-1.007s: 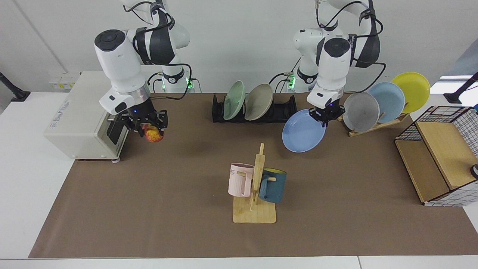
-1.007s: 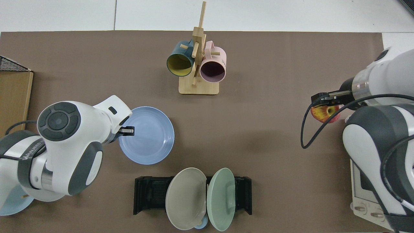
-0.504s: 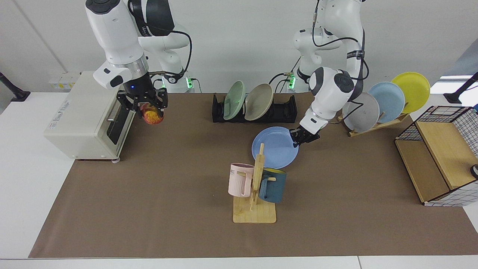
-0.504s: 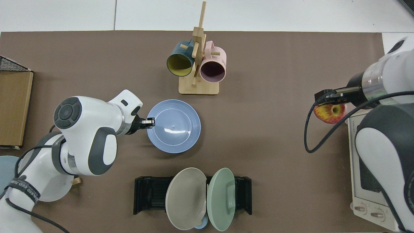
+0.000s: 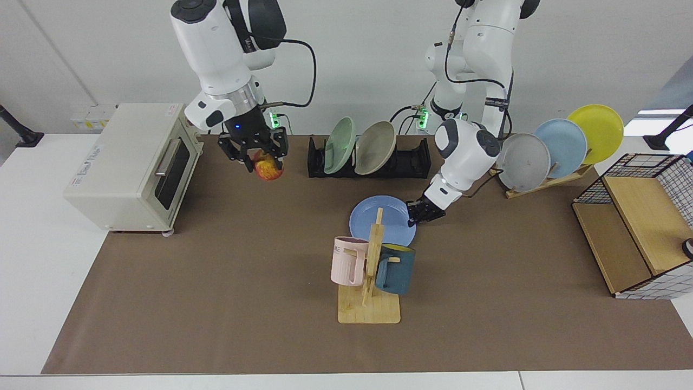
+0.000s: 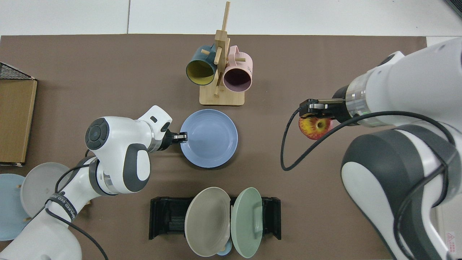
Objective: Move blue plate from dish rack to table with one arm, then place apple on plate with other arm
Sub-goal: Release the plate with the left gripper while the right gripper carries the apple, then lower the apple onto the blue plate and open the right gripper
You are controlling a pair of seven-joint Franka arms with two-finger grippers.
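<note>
Step 1 ending: my left gripper (image 5: 419, 215) pinches the round matte blue plate (image 6: 209, 139) low on the brown-matted table (image 5: 216, 271); right gripper (image 5: 254, 154) clamps the red-yellow apple (image 6: 314, 127). Next: release, retreat.

two white jointed robot arms (image 5: 216, 38) with rounded glossy shells and dark grey joint caps. loose black cables (image 6: 288, 144) looped alongside. silver metal wrist rings above black two-finger grippers (image 5: 254, 157). small blue light on one wrist; green lights at the bases.
</note>
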